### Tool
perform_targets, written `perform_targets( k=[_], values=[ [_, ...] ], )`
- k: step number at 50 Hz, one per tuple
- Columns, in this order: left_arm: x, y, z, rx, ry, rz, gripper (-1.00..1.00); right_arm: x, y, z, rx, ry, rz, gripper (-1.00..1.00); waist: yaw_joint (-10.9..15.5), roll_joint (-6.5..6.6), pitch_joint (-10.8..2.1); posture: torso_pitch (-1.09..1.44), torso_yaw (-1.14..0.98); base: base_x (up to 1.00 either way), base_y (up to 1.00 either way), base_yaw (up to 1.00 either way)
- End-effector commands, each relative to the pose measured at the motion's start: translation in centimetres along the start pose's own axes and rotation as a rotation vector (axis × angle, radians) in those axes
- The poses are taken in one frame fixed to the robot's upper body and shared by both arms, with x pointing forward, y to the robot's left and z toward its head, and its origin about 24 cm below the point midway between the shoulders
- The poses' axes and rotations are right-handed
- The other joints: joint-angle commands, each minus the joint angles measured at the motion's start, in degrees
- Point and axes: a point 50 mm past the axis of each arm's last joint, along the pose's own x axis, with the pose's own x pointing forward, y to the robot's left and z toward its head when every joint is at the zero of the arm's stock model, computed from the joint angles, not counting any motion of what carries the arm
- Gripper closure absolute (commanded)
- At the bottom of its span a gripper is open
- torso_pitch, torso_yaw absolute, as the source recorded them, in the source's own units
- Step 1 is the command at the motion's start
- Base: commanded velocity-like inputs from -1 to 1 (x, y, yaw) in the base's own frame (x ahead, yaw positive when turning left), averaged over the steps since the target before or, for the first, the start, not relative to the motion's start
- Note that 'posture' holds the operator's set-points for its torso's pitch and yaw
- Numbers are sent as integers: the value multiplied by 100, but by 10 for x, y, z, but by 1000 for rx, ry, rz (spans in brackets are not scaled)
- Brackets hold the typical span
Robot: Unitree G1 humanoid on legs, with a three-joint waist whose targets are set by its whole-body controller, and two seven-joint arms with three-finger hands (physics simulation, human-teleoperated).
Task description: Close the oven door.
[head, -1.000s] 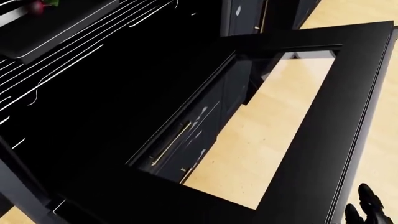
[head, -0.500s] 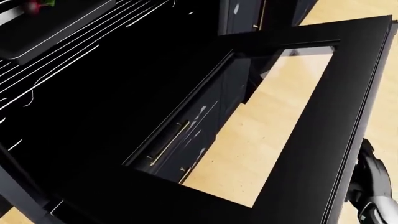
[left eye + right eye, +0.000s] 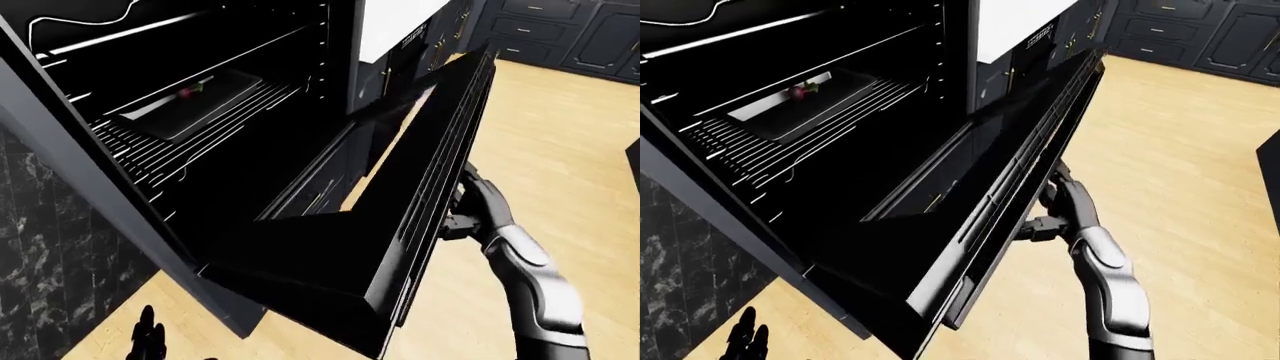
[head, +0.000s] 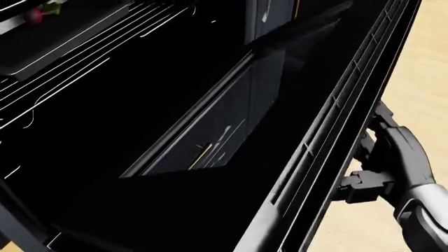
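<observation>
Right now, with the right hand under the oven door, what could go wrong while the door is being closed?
1. The right hand presses the outer face of the oven door near its edge with open fingers, not gripping. It could slip off, and the half-raised door might drop back.
2. A tray sits on the rack inside. A hard slam could shake it.

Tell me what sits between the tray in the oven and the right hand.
The half-raised oven door lies between the tray on its rack and the right hand, which presses the door's outer side; the right-eye view shows it.
</observation>
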Motion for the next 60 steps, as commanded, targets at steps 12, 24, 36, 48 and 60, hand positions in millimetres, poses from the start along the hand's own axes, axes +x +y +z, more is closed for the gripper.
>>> perform_targets(
  k=[12,24,36,48,60],
  values=[
    [5,4,10,6,-58,9,-100,-11,108,106,-95,-187,418,-100,-18,124,-62,0,0,0,0,0],
    [5,4,10,1,-57,12,-100,39,179,186,-133,-238,531,-100,-79,269,-15,0,0,0,0,0],
    [5,4,10,-6,-57,17,-100,84,240,208,-188,-231,602,-100,-119,413,11,0,0,0,0,0],
    [5,4,10,-17,-60,21,-100,88,300,197,-284,-222,701,-100,-169,557,13,0,0,0,0,0],
    [5,5,10,-23,-62,24,-100,61,347,163,-395,-199,853,-100,-187,624,33,0,0,0,0,0]
  ],
)
